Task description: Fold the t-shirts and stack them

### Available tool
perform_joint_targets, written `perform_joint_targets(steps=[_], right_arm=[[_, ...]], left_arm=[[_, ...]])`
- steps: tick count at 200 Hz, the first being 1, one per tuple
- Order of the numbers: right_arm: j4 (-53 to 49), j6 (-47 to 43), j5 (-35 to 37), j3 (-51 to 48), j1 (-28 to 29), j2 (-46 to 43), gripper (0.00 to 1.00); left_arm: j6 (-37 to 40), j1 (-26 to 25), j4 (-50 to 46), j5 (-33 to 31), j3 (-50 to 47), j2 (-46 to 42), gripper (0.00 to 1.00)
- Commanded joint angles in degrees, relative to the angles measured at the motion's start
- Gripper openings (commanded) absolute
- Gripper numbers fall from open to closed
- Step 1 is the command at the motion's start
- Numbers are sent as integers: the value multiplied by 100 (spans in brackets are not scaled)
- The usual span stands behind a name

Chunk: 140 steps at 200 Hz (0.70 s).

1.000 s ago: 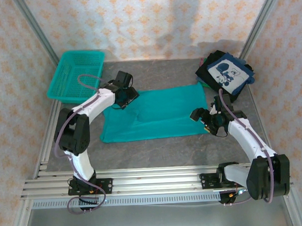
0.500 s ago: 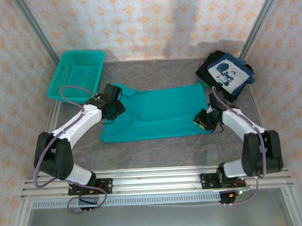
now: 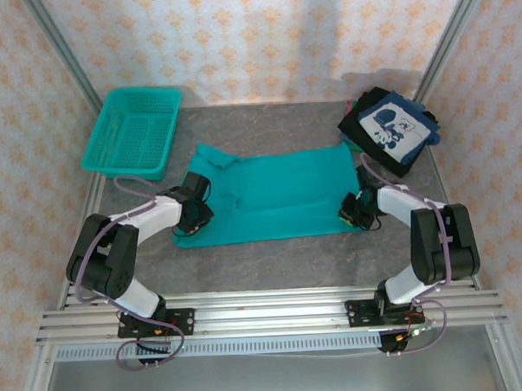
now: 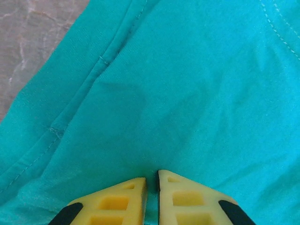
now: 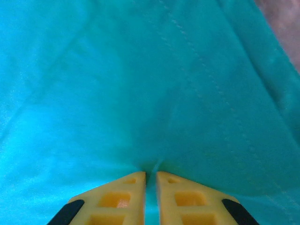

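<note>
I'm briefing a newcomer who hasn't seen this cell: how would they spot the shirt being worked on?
Start at the grey stone-patterned table. Across its middle lies the teal cloth t-shirt. Unlike the teal plastic mesh basket far left it is soft, and unlike the folded dark t-shirts far right it lies spread out.

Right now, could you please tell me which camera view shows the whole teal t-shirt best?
The top external view: the teal t-shirt lies spread out on the table, with nearly its whole outline visible. The wrist views give close-ups of its cloth, pinched by the left gripper and the right gripper.
</note>
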Motion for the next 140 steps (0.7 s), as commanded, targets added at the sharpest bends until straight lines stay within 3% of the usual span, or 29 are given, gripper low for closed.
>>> perform_joint_targets(steps=[1,43,79,92,119,140], right_arm=[[-317,189,412,-371,33,-258,13],[-672,421,361,-898,30,-852,12],[-991,530,266,-1026,34,-1623,16],[-1125,519,267,-833,30,-1853,20],[-1349,367,8,-152,34,-2071,38],[-1434,100,-174,418,34,-2067,59]], left_arm=[[-177,42,-345,-94,-509,-107,13],[-327,-125,-376,123,-1070,-747,14],[-440,-302,-1071,171,-915,-1713,17],[-428,-303,-1436,91,-537,-2060,24],[-76,-183,-1877,-45,712,-2005,57],[298,207,-1913,276,1760,-1247,63]])
